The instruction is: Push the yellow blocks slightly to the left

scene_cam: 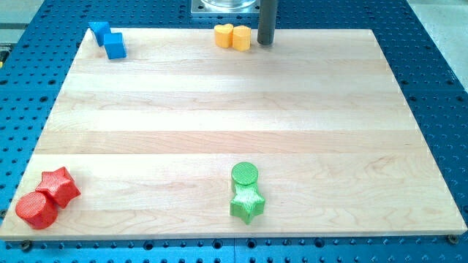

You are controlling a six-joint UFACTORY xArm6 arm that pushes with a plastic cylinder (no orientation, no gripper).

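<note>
Two yellow blocks sit touching at the top edge of the wooden board: a yellow heart-shaped block on the left and a yellow hexagonal block on the right. My tip is the lower end of a dark rod that comes down from the view's top. It stands just to the right of the yellow hexagonal block, a small gap away.
Two blue blocks lie at the top left corner. A red star and a red cylinder lie at the bottom left. A green cylinder and a green star lie at the bottom centre.
</note>
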